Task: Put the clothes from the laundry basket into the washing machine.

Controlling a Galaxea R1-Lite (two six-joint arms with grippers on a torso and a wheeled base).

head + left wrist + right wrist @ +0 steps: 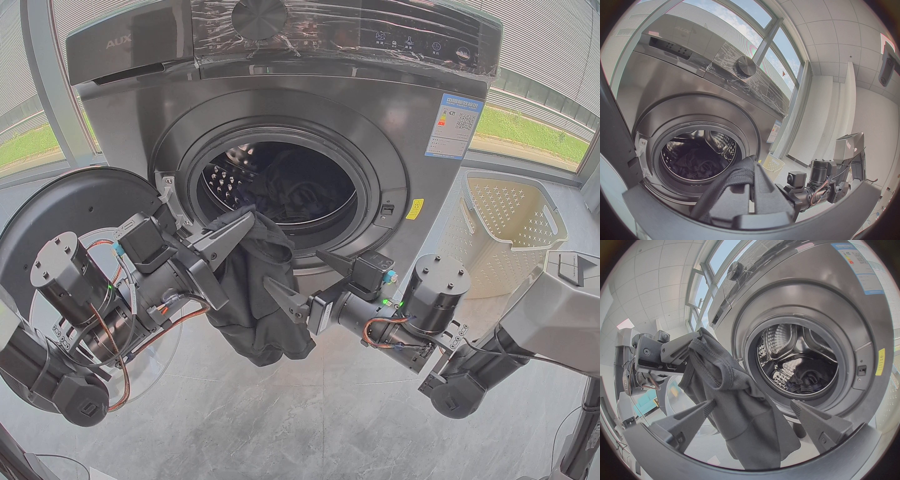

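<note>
hanging dark garment (262, 300) cloaks tip of left gripper (249, 220).

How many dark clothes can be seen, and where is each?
2 at least. One dark garment hangs from the left gripper in front of the washing machine; a dark heap lies inside the drum and may hide more pieces.
</note>
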